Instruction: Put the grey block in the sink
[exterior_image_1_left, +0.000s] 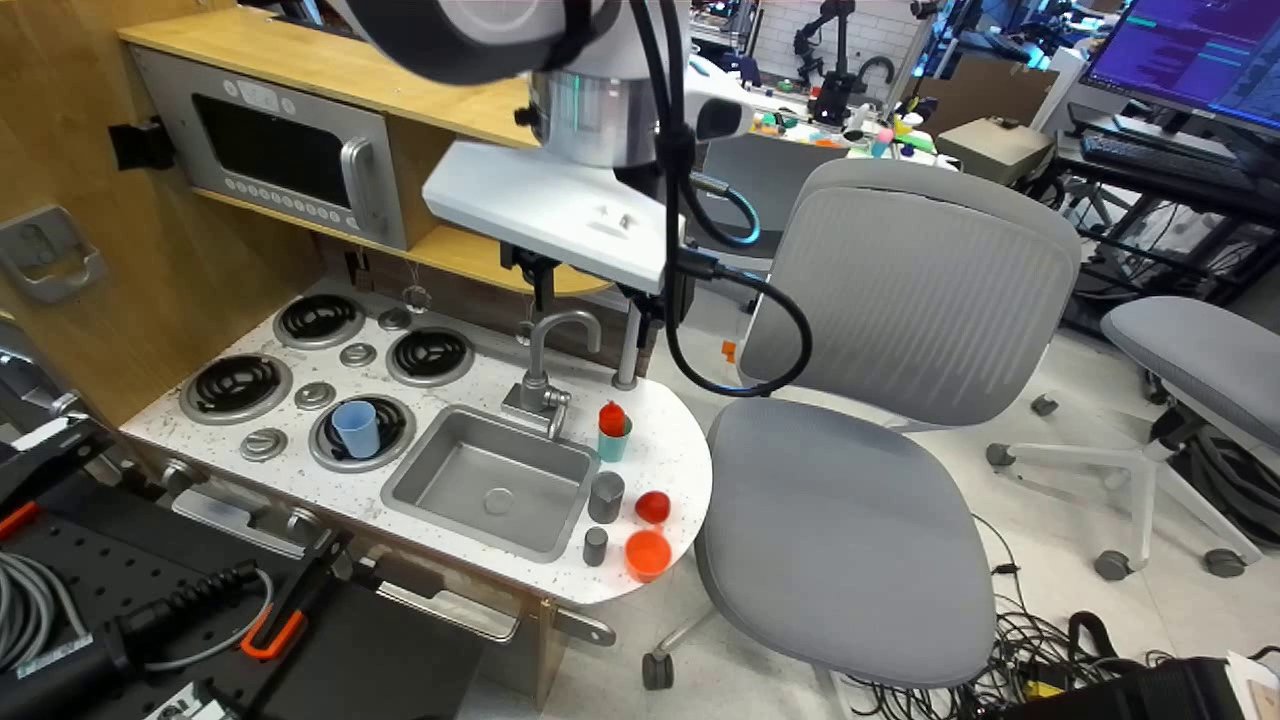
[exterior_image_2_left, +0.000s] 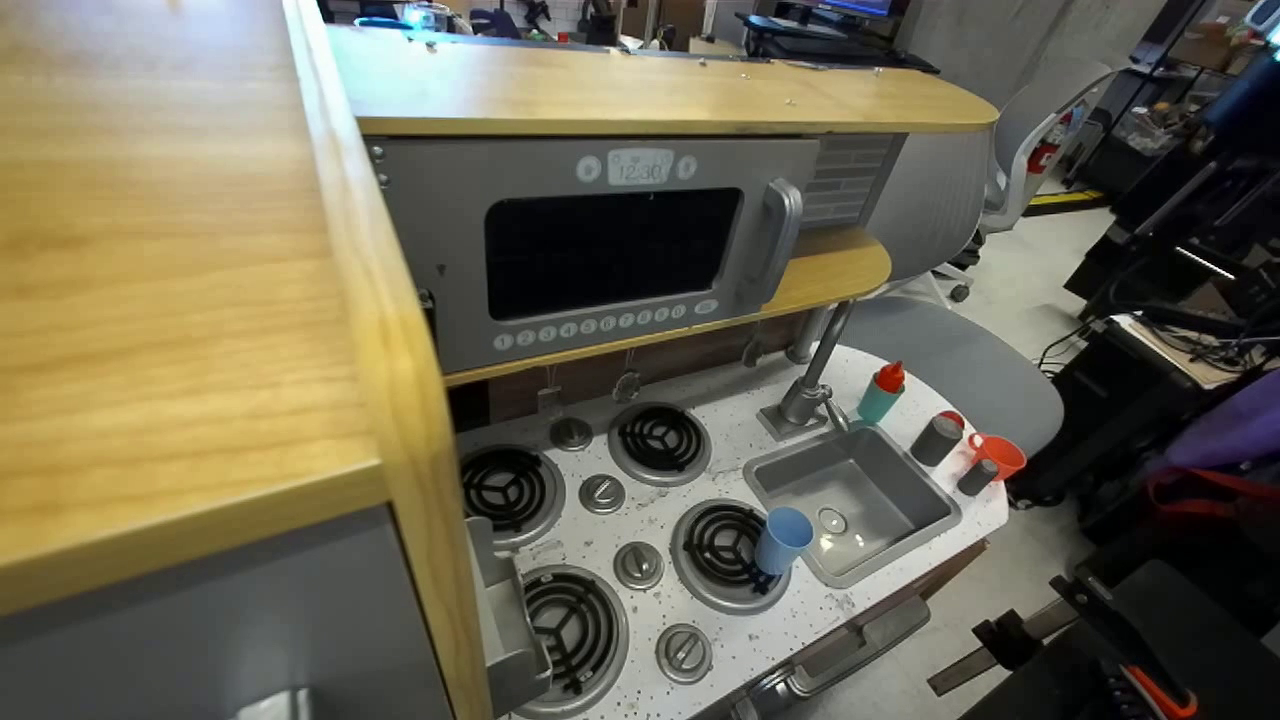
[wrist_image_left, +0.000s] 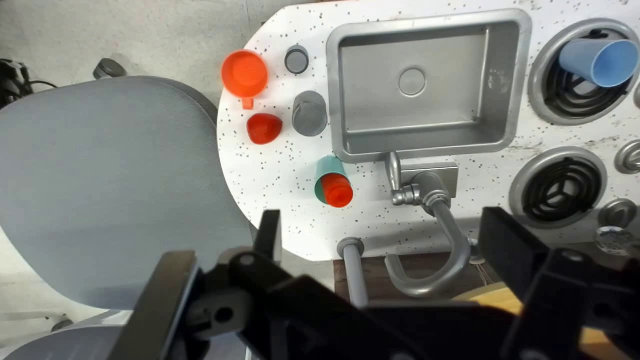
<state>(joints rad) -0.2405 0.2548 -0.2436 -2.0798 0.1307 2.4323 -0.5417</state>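
Note:
Two dark grey cylindrical pieces stand beside the sink; I cannot tell which is the meant grey block. The larger grey block (exterior_image_1_left: 605, 497) also shows in the wrist view (wrist_image_left: 309, 114) and an exterior view (exterior_image_2_left: 937, 441). The smaller grey block (exterior_image_1_left: 595, 547) also shows in the wrist view (wrist_image_left: 296, 59) and an exterior view (exterior_image_2_left: 977, 477). The sink (exterior_image_1_left: 440, 508), a silver-grey basin, holds nothing and also shows in the wrist view (wrist_image_left: 334, 95). My gripper (wrist_image_left: 382, 222) is open with nothing between its fingers, high above the counter near the faucet.
The curved faucet (wrist_image_left: 450, 235) and a grey post (wrist_image_left: 354, 275) rise below my gripper. A teal cup (wrist_image_left: 327, 167) with a red piece, an orange cup (wrist_image_left: 245, 74) and a red piece (wrist_image_left: 263, 128) are near the grey pieces. A blue cup (exterior_image_1_left: 356, 428) sits on a burner.

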